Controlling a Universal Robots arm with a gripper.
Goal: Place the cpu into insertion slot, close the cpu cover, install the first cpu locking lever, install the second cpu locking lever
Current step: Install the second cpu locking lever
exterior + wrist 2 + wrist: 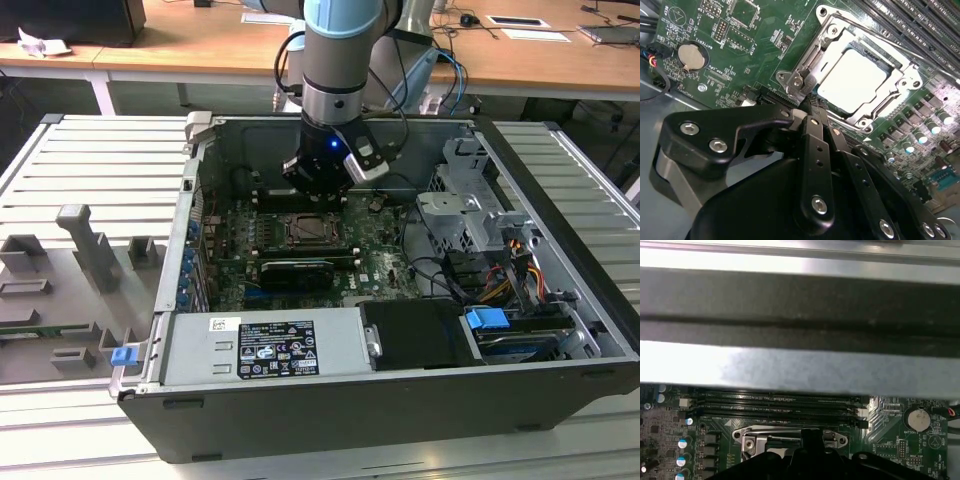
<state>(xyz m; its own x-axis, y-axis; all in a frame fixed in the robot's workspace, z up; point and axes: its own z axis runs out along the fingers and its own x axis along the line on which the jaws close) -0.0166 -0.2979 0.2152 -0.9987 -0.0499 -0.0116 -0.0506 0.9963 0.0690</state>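
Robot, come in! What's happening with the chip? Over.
Gripper low over the socket's edge, holding nothing seen. Cpu seated in the slot, cover down around it. Nothing in the way.

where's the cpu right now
The cpu sits in the insertion slot under the closed cpu cover, just beyond the gripper in the second wrist view.

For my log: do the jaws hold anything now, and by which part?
Nothing held: the gripper is closed and empty beside the cpu cover; the cpu sits in the socket.
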